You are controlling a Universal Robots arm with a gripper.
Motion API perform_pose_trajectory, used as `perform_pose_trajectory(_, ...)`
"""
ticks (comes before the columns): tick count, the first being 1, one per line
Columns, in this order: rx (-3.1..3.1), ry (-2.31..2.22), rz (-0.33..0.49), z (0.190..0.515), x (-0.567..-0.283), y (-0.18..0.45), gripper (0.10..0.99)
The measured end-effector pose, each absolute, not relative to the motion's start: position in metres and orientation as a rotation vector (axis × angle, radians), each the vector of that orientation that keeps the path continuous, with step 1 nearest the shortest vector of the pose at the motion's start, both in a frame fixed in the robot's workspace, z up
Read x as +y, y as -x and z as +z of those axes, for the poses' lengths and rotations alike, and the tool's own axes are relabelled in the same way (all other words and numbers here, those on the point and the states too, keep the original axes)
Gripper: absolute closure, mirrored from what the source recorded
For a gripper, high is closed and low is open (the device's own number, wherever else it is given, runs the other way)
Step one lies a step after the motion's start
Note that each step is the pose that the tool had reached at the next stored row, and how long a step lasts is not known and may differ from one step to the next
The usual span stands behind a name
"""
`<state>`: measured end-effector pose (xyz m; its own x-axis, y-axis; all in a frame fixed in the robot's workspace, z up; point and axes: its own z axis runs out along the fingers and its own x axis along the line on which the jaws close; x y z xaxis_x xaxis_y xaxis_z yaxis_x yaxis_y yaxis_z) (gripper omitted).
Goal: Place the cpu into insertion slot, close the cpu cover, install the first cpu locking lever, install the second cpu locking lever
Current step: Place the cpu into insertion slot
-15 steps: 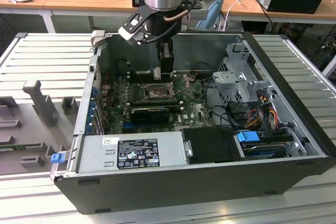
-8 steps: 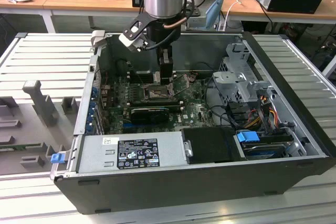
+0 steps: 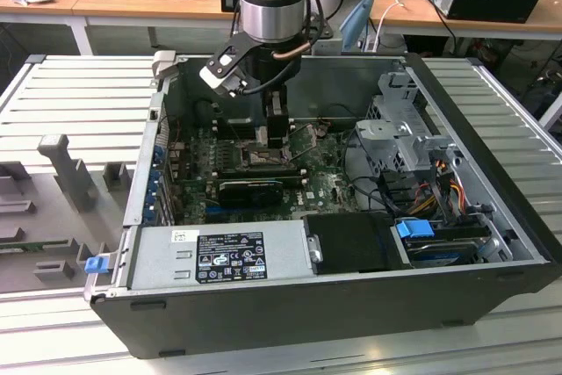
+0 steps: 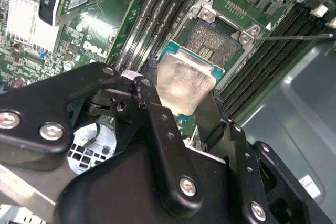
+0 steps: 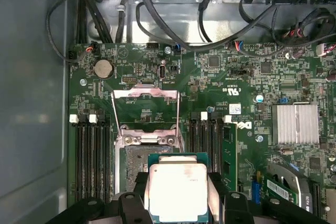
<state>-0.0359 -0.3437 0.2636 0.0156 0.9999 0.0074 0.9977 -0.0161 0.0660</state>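
Tool point(image 4: 181, 98) clamping cpu point(image 5: 177, 191) by insertion slot point(image 4: 212, 43), cover point(image 5: 145, 93) raised

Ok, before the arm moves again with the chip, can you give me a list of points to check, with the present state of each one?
1. cpu clamped between the fingers of the hand: ok.
2. cpu cover swung up, off the insertion slot: ok.
3. Contact field of the insertion slot bare: ok where visible; behind the cpu, cannot tell.
4. cpu edges square with the insertion slot: cannot tell.
5. cpu seated in the insertion slot: not ok, it is held in the hand, outside the slot's frame.
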Motion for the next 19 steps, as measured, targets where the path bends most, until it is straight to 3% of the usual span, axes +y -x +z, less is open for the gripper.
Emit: perform_pose_trajectory(19,2.174,-2.208,0.08,0.251,-0.344,0.036,0.557)
